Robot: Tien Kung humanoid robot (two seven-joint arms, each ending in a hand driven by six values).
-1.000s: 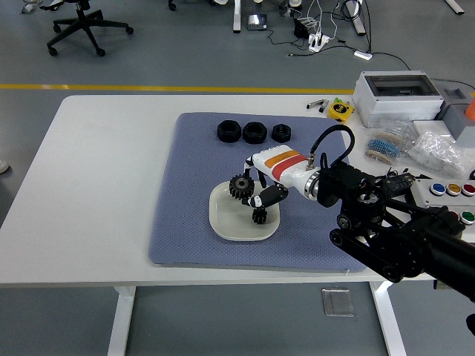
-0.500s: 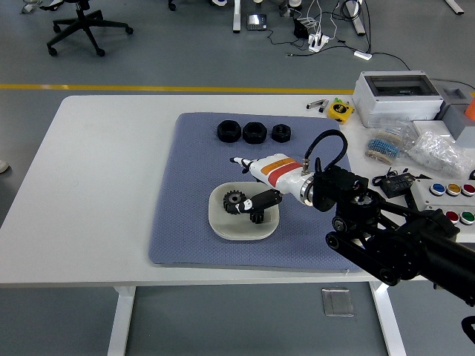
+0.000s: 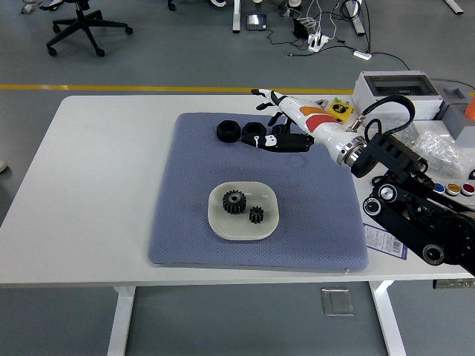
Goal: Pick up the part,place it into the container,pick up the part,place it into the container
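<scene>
The right robot hand (image 3: 278, 122) hangs over the far part of the blue mat (image 3: 185, 222), its fingers (image 3: 261, 93) spread loosely and holding nothing. Its black thumb (image 3: 278, 142) reaches out over the row of black nuts (image 3: 228, 131); whether it touches them cannot be told. Nearer the bench's (image 3: 96, 185) front edge than the hand, and to its left, sits the white container (image 3: 219, 222), well apart from it. Two black gear parts lie inside it: the larger gear (image 3: 234, 201) and, just beside it, the smaller gear (image 3: 257, 215).
</scene>
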